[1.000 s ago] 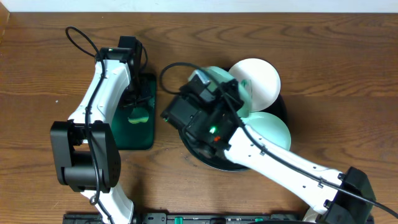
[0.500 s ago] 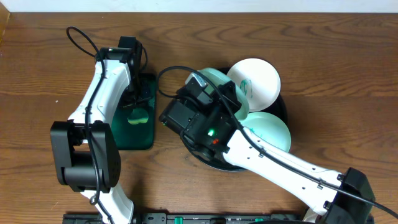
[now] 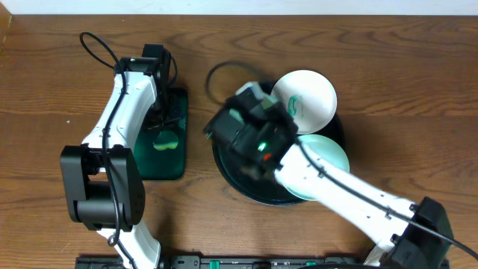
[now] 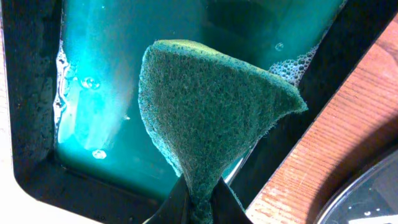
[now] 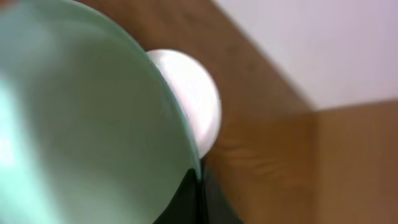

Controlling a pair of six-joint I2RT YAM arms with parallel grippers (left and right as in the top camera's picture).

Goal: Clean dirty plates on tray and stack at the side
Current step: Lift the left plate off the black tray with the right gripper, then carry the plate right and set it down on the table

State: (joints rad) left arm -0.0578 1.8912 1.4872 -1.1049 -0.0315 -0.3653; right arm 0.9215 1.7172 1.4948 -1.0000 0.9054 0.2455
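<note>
The left claw point(image 4: 200, 202) is clenched on the narrow lower end of a coarse green scouring sponge point(image 4: 211, 118). The sponge fans out above the foamy teal water in the small rectangular dark green tray point(image 4: 28, 93). Held there, at the left of the overhead frame, it is wet and ready while keeping out of the other arm's way. The right claw point(image 5: 198, 198) grasps a pale mint-green round plate point(image 5: 81, 124) by its rim, pinching only the edge so that the face is left bare for wiping. In the right wrist view this plate fills the left half of the frame and appears tipped up on edge. In the overhead view that arm is blurred over the upper left part of the large round glossy black tray point(image 3: 239, 183), so it cannot be told whether the plate's lower edge touches the tray. The other two dishes lie on the black tray. A white round plate point(image 3: 305, 101) with a teal smear at its centre sits at the upper right, and a second mint-green plate point(image 3: 328, 153) lies just below it, partly under the arm. The step in hand looks like taking the gripped plate away to the right to set it down on the worktop. No stack has been begun on the wooden worktop point(image 3: 373, 52), so the task seems to be in its early part.
</note>
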